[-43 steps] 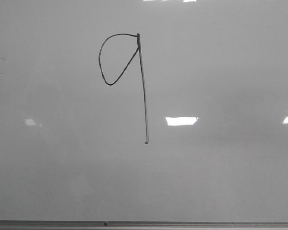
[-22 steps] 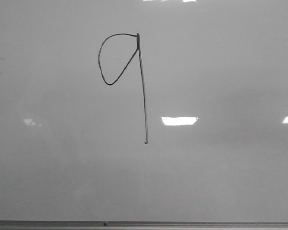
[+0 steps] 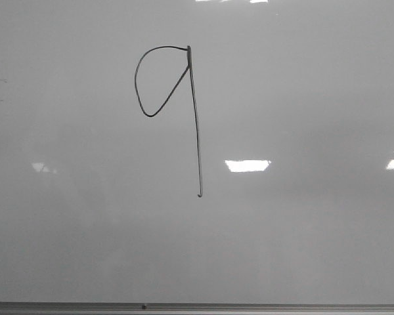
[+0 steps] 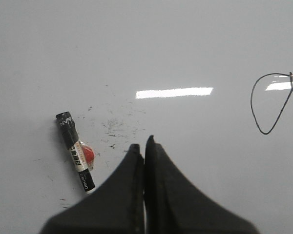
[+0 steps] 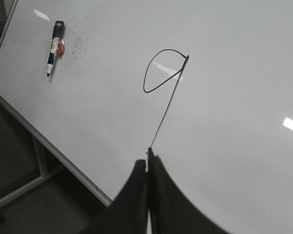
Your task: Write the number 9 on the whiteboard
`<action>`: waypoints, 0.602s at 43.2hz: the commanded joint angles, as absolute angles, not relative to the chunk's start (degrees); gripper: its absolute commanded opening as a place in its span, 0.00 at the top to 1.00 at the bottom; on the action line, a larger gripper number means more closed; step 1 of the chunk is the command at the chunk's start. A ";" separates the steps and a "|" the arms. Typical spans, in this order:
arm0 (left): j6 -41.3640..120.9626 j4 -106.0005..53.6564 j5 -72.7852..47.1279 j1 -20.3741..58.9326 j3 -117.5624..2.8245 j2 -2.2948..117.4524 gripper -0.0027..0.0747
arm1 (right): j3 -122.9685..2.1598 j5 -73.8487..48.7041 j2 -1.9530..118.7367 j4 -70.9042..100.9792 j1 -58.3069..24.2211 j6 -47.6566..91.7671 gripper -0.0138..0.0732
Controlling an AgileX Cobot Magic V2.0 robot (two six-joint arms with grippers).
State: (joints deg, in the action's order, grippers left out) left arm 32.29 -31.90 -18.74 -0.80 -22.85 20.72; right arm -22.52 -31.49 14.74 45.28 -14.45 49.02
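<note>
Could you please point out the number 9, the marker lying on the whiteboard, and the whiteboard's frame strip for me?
number 9 (image 3: pixel 196 125): front view, on the middle of its long stem.
marker (image 4: pixel 75 151): left wrist view, on its labelled barrel.
whiteboard (image 3: pixel 249 306): front view, on the grey frame strip along its near edge.

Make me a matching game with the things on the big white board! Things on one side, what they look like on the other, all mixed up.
Things:
1. number 9
2. marker
3. whiteboard
4. left tool

Looks:
A. shut, nothing between the fingers
B. thin black line, loop joined to a long stem
C. lying flat, black ends, white label
D. glossy pale grey with bright reflections

Pairs: 1-B, 2-C, 3-D, 4-A
</note>
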 commanded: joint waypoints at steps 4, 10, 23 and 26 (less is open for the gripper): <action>31.75 -32.56 -14.07 -0.84 -24.21 21.07 0.99 | -24.00 -27.90 15.28 47.15 -14.14 49.23 0.91; 25.56 -22.68 -11.77 -0.73 -22.33 19.37 0.99 | -24.00 -27.90 15.28 47.15 -14.14 49.23 0.91; 7.67 -3.90 -10.76 0.18 -12.28 7.24 0.99 | -24.00 -27.90 15.28 47.15 -14.14 49.23 0.91; 6.82 -3.90 -10.05 0.18 -8.81 3.94 0.99 | -24.00 -27.90 15.28 47.15 -14.14 49.23 0.91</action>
